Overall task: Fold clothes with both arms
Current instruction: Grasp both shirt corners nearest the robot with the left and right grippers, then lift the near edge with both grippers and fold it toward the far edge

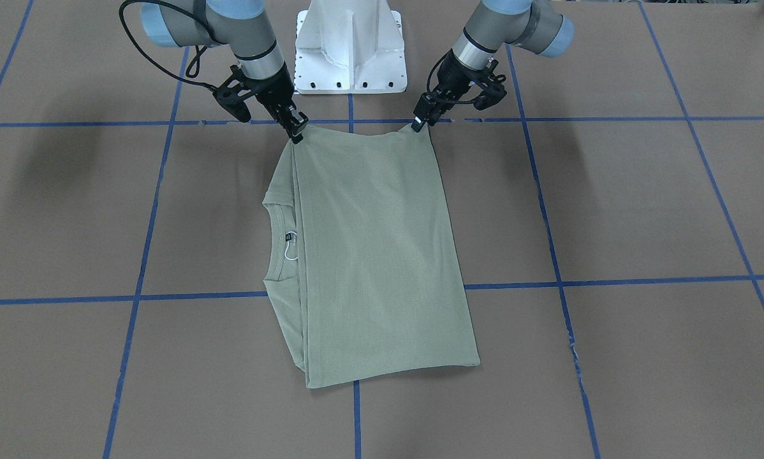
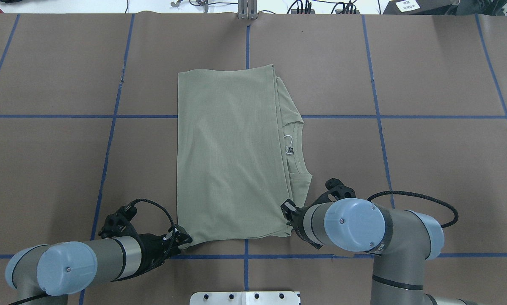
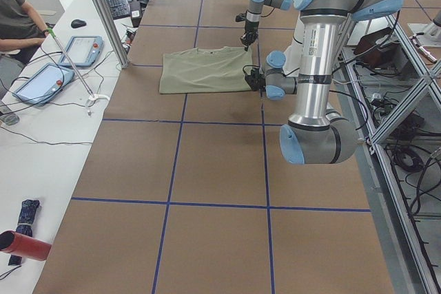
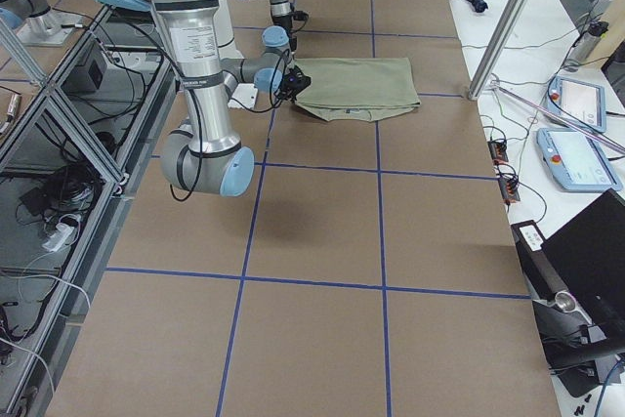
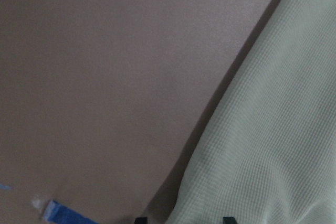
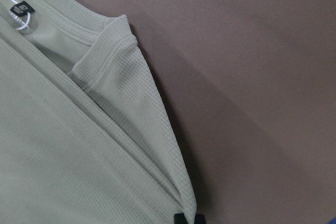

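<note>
The sage-green shirt (image 1: pixel 375 255) lies folded flat on the brown table, also in the overhead view (image 2: pixel 228 156). Its neck with the black label (image 2: pixel 290 150) and white loop string (image 2: pixel 288 140) peeks out on the robot's right. My left gripper (image 2: pixel 185 240) (image 1: pixel 418 124) is closing on the shirt's near left corner, with cloth (image 5: pixel 273 129) bunched between its tips. My right gripper (image 2: pixel 288 212) (image 1: pixel 298 132) is shut on the near right corner, its tips pinching the layered edge (image 6: pixel 173 182). Both corners are pulled to small points. The chest logo is hidden.
The white pedestal base (image 1: pixel 350 51) stands just behind the two grippers. Blue tape lines (image 2: pixel 109 140) grid the table. An operator (image 3: pixel 14 12), tablets (image 3: pixel 83 49) and a metal post (image 3: pixel 103 12) are at the far side bench.
</note>
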`<state>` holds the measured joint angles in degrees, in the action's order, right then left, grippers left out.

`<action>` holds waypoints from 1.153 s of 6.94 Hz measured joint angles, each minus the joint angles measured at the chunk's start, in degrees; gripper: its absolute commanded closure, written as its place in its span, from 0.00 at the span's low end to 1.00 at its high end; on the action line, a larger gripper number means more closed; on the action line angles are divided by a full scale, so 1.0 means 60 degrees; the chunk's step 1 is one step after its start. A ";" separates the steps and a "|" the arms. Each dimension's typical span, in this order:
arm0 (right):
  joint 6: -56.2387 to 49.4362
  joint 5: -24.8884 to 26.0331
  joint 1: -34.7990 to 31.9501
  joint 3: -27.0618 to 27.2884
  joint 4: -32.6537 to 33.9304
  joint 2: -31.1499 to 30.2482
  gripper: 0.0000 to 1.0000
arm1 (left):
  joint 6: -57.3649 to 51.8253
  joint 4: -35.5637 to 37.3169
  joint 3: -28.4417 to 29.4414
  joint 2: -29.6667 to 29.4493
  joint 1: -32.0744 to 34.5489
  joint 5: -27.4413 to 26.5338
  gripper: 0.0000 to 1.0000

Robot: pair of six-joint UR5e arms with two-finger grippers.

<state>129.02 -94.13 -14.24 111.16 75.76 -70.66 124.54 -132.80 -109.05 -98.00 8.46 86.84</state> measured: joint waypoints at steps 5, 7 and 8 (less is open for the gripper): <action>0.0013 0.0000 0.0051 0.0223 -0.0009 -0.0065 1.00 | 0.0007 0.0000 -0.0722 0.0354 -0.0108 -0.0001 1.00; 0.0075 -0.0004 0.0265 0.1028 -0.0008 -0.0393 1.00 | 0.0502 0.0004 -0.1571 0.0932 -0.0567 -0.0119 1.00; 0.0116 -0.0010 0.0422 0.1537 -0.0010 -0.0720 1.00 | 0.0819 0.0010 -0.1846 0.1039 -0.0917 -0.0399 1.00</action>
<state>129.72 -94.19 -11.71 120.38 75.70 -74.99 129.45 -132.74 -120.12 -91.77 2.95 84.44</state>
